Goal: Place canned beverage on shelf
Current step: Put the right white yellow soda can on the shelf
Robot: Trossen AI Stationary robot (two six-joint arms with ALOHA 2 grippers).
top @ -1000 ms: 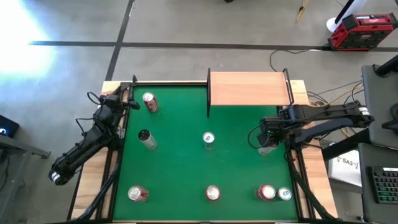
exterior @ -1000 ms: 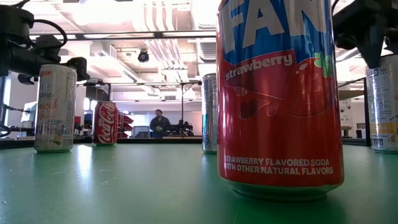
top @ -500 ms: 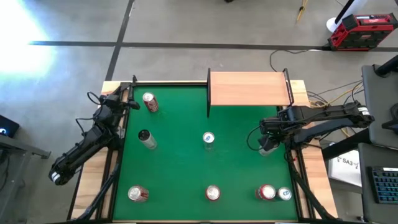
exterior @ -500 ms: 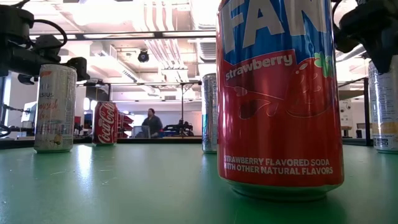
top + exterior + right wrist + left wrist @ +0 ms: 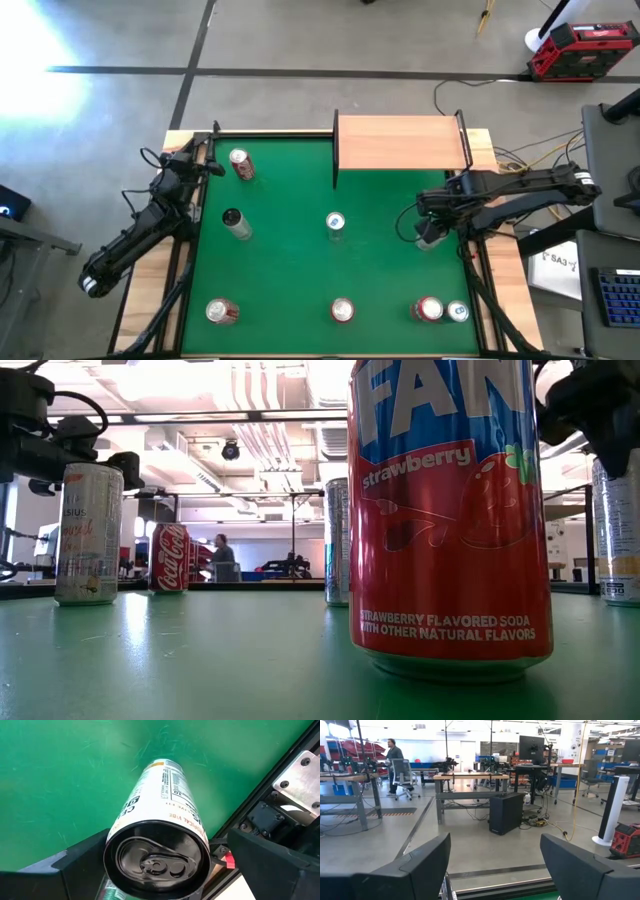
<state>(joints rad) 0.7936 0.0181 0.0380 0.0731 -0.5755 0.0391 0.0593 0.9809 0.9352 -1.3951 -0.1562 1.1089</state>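
Turned slightly since earlier: right gripper (image 5: 150, 870), fingers spread around white can (image 5: 157, 845); rigid, smooth, slippery; best gripped mid-body.

**Colours on and around the green tabletop**

The tabletop (image 5: 290, 270) is deep green. The shelf (image 5: 400, 142) at its far edge is light tan wood with a dark frame. Nearest the low camera stands a red and blue strawberry soda can (image 5: 448, 510) with white lettering. A red cola can (image 5: 169, 558) stands far left, beside a pale silver can (image 5: 89, 532). The right gripper (image 5: 165, 865) is black, around a white can with a black top (image 5: 156, 854).
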